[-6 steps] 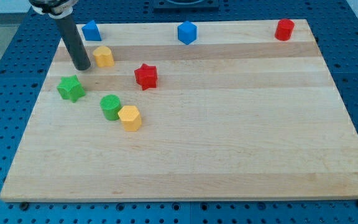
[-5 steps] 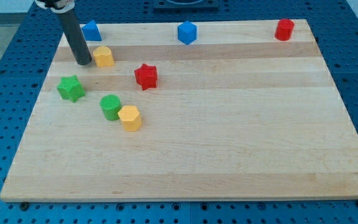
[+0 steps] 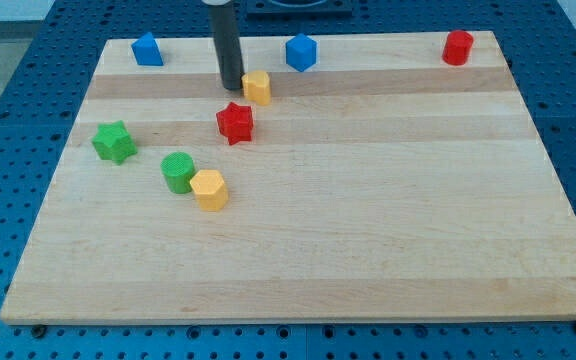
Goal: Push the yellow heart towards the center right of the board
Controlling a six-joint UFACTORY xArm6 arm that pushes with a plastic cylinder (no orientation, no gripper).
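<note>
Pressing against the left side of the yellow heart (image 3: 257,87) in the upper middle of the frame, my tip (image 3: 231,87) is touching it; being a bare rod, it is grasping nothing.

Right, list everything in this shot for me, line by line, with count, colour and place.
yellow heart: 1, yellow, upper middle of the board, left of the blue cube
red star: 1, red, just below the yellow heart
blue cube: 1, blue, top edge, near the middle
blue block: 1, blue, top edge at the view's left; shape unclear
red block: 1, red, top right corner
green star: 1, green, left side
green cylinder: 1, green, left of centre, touching the yellow hexagon
yellow hexagon: 1, yellow, just right of and below the green cylinder
board: 1, light wood, on a blue perforated table
my tip: 1, dark rod, against the yellow heart's left side
</note>
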